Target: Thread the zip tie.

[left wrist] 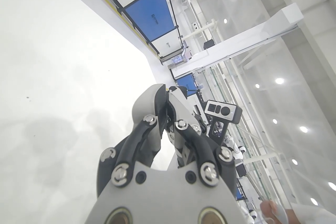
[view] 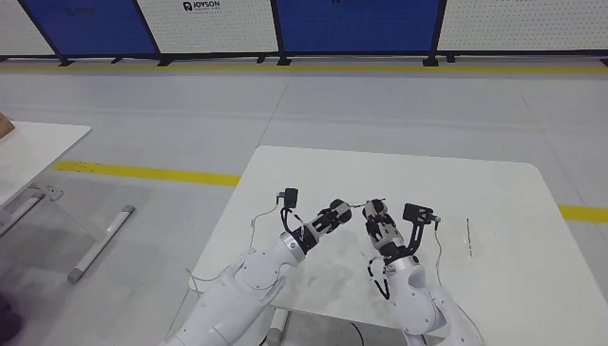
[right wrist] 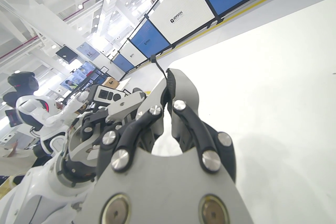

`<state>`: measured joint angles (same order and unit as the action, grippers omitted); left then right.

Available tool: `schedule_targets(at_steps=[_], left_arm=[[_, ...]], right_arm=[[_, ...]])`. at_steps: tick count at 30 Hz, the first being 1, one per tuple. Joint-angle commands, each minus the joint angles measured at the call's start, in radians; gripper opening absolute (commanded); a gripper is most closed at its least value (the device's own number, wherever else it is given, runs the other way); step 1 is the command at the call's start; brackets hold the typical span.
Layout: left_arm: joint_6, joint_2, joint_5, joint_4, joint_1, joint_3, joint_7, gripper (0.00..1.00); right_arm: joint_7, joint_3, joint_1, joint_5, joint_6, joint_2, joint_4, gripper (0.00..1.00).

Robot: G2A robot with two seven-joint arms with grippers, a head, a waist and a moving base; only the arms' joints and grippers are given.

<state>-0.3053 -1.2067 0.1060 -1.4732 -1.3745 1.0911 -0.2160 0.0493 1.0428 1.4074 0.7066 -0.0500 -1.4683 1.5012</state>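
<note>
Right jaws clamp the zip tie [right wrist: 160,68], head pointing out past their tips; left jaws closed

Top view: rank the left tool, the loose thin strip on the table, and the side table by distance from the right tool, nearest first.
1. Left tool: right beside the right tool, on its left.
2. Loose thin strip: on the table, to its right.
3. Side table: far off to the left.
</note>
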Motion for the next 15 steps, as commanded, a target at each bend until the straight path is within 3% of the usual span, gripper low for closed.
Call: schedule_targets(at_steps=[1, 15], left_arm=[[0.003, -0.001, 0.009, 0.004, 0.004, 0.0, 0.001, 0.0], [0.006, -0.007, 0.076, -0.005, 0.0, 0.009, 0.03, 0.0]], right_arm=[[0.003, 0.0, -0.001, -0.004, 0.003, -0.001, -0.003, 1.0], [0.0, 0.033, 0.031, 0.048, -0.012, 0.011, -0.007, 1.0]])
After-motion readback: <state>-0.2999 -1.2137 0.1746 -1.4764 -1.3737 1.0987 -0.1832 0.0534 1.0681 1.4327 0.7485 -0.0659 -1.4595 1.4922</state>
